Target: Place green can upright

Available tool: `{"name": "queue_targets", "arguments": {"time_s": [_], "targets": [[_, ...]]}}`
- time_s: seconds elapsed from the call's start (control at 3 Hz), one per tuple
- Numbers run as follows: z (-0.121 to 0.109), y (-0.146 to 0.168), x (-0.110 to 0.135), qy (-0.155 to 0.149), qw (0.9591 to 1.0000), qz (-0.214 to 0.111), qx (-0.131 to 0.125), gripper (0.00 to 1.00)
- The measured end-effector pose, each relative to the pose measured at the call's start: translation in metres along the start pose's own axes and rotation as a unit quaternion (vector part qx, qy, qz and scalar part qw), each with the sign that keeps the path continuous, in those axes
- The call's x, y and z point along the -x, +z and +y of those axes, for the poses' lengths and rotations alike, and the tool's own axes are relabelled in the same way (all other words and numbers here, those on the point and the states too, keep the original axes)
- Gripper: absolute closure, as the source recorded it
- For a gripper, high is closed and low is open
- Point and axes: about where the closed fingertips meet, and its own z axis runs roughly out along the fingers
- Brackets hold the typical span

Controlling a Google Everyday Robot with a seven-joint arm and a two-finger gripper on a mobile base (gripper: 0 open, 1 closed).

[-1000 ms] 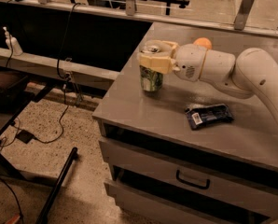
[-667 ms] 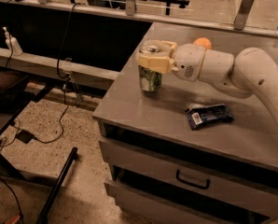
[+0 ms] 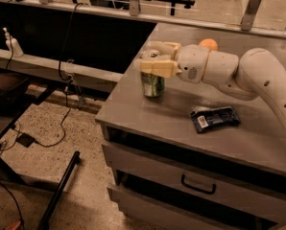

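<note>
Down at the front, the upper drawer [image 3: 191, 176] of the grey cabinet shows its dark handle [image 3: 198, 186], and a second drawer front [image 3: 148, 207] sits just below it. Off to the left, a black cable [image 3: 47, 140] trails over the speckled floor [image 3: 80, 128].

Up onto the surface [image 3: 143, 116]: nearest its front edge, on the right, a flat dark blue snack packet [image 3: 215, 119] lies on its own, well apart from the action.

And here's the main event: the green can [image 3: 153, 84] stands upright near the surface's left edge, base down on the grey top, silver lid showing up between the fingers. The pincer [image 3: 147, 56] comes in from the right at lid height, one pale finger [image 3: 157, 67] across the near side of the can's top and the other on the far side, opening to let go of the can. Nothing else touches the can; the packet is off to its right and nearer the front.

Behind the pincer, the fat white arm [image 3: 258, 73] sweeps away to the right and out of the picture. Just beyond the wrist, an orange round fruit [image 3: 208, 43] peeks over it, resting further back on the surface.

Far left, on a lower ledge [image 3: 42, 61], a small white spray bottle [image 3: 11, 42] stands against the dark wall.
</note>
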Motion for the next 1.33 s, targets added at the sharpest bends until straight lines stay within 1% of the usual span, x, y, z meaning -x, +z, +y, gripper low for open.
{"name": "queue_targets", "arguments": {"time_s": [0.33, 0.67, 1.0, 1.33], "targets": [[0.001, 0.001, 0.000, 0.000, 1.0000, 0.000, 0.001, 0.00], [0.001, 0.001, 0.000, 0.000, 1.0000, 0.000, 0.001, 0.00], [-0.010, -0.032, 0.012, -0.026, 0.9995, 0.017, -0.012, 0.00], [-0.019, -0.071, 0.026, -0.049, 0.9979, 0.014, -0.040, 0.00]]}}
